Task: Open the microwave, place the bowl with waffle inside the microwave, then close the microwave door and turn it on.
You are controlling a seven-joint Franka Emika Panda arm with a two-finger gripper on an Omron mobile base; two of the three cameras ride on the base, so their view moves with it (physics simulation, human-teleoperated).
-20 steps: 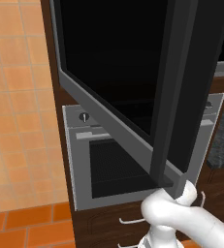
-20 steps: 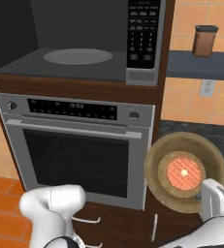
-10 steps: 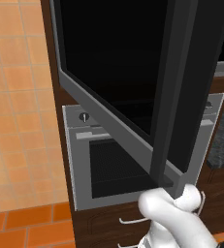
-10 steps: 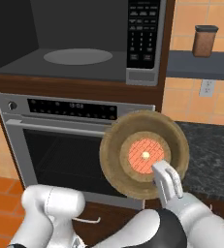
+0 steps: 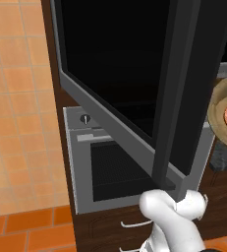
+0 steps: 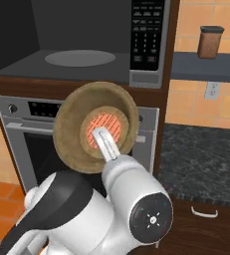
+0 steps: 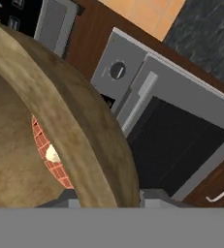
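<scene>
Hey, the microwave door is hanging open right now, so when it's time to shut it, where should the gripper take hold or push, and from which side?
Go for the dark vertical handle on the free edge of the microwave door, or press the outer glass beside it. Approach from the outer face, on the robot's left, and swing toward the cavity. That edge sits farthest from the hinge, so it likely turns easiest. The gripper now holds the bowl with waffle.

walls: orange tile (image 5: 16,98) | cabinets: dk wood (image 6: 206,229) | counter: dk stone (image 6: 201,154)

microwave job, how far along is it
Done: the microwave door stands swung open. In hand: the claw grips the bowl with waffle in front of the oven, below the microwave cavity. Left: set it inside, shut the door, turn it on.
</scene>
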